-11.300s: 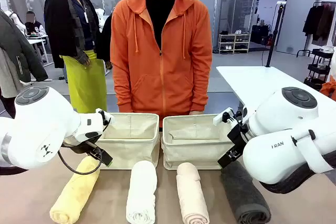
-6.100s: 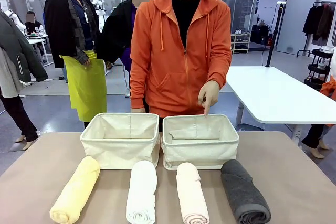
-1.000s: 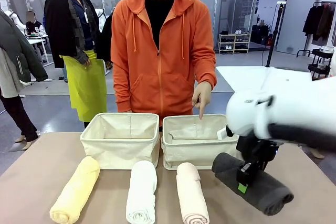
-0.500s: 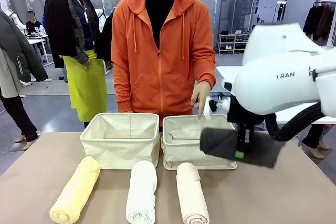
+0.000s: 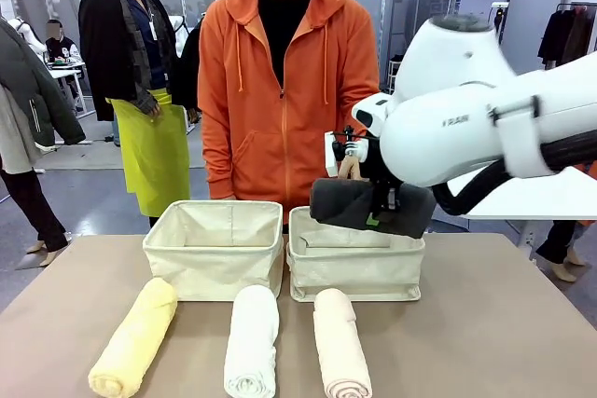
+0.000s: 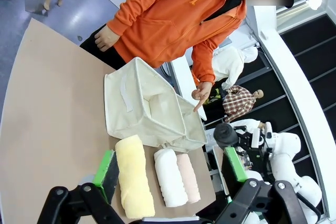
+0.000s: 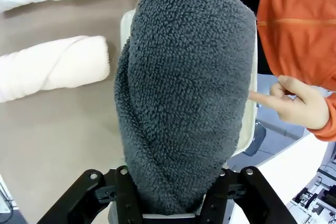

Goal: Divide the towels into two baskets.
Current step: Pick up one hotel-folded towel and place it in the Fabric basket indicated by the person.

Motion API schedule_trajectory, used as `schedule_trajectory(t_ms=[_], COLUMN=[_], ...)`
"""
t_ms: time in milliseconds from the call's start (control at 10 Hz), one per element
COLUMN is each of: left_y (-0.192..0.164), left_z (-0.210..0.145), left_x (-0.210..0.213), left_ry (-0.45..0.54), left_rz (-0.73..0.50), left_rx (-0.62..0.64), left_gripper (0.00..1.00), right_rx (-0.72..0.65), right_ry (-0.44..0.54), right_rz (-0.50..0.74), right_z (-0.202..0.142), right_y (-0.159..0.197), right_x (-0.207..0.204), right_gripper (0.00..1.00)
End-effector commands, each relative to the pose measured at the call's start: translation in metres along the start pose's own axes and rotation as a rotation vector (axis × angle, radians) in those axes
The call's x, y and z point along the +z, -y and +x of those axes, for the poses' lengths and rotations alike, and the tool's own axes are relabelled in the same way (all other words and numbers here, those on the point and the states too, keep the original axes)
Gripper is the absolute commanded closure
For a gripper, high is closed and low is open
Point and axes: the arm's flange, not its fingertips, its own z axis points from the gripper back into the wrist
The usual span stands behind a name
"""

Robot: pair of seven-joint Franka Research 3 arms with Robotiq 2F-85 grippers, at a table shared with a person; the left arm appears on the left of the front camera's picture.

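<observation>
Left end effector (image 6: 169, 162) hangs wide open and empty, high above the bench (image 5: 522, 342). Below and ahead of it lie the pale yellow towel (image 5: 135, 337), the white towel (image 5: 252, 340) and the pink-beige towel (image 5: 340, 344), side by side in a row. Beyond that row, the left basket (image 5: 215, 272) stands empty, and the right basket (image 5: 354, 277) is just beside it.

The right end effector (image 5: 381, 216) is clamped across the middle of the dark grey towel (image 5: 350, 204) and holds the roll level in the air. The right basket's open top is directly beneath it. The person's hand (image 7: 296, 106) points a finger down at that basket's far rim, just beyond the held roll.

This looks like the delivery of the first towel, so the sorting has barely begun. The next move calls for lowering the roll straight down, lined up with the basket's long side. The jaws should part only once the roll is below the rim and clear of the pointing finger.
</observation>
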Motion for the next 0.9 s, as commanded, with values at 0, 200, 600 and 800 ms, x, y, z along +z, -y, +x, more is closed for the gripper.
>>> schedule_trajectory(t_ms=[0,200,600,800], left_y=[0.001,0.001,0.001,0.001], left_z=[0.001,0.001,0.001,0.001], left_x=[0.003,0.003,0.003,0.003], left_ry=[0.011,0.011,0.011,0.011], left_rz=[-0.017,-0.017,-0.017,-0.017], left_rx=[-0.001,-0.001,-0.001,-0.001], left_gripper=[0.00,0.00,0.00,0.00], right_rx=[0.002,0.002,0.099,0.135], right_ry=[-0.005,-0.005,-0.038,-0.069], right_rz=[0.005,0.005,0.063,0.051], right_z=[-0.001,-0.001,0.000,0.003], right_y=[-0.010,-0.010,0.030,0.045], right_x=[0.020,0.020,-0.048,-0.080], right_gripper=[0.59,0.59,0.59,0.59])
